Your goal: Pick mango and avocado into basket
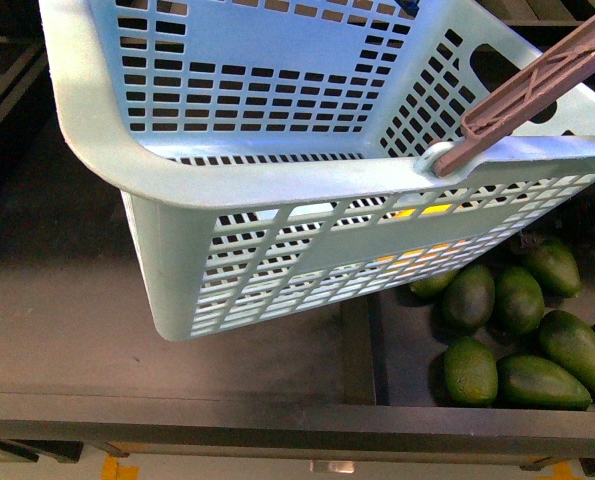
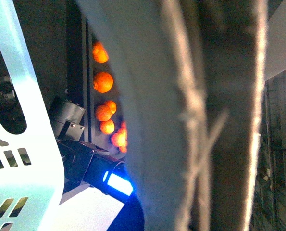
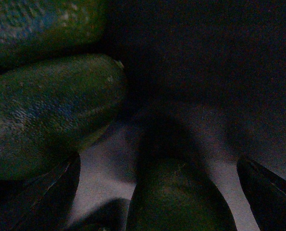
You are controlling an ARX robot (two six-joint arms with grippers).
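Observation:
The pale aqua basket [image 1: 277, 190] hangs tilted and fills most of the front view, its brown handle [image 1: 537, 85] running to the upper right. In the left wrist view that handle [image 2: 205, 120] is a blur right in front of the camera. My left gripper is shut on it, and its fingers do not show. Yellow-orange patches that may be the mango [image 1: 422, 212] show through the basket's slots, and I cannot tell if they lie inside or behind. In the dim right wrist view my right gripper [image 3: 157, 192] is open, with a dark green avocado [image 3: 176, 202] between its fingers [image 3: 42, 197].
Several avocados [image 1: 522, 345] lie in a dark bin at lower right of the front view, partly under the basket. Another avocado [image 3: 51, 110] lies close beside the right gripper. Round orange citrus fruits [image 2: 103, 82] sit in a far bin. A dark shelf edge [image 1: 277, 415] runs along the front.

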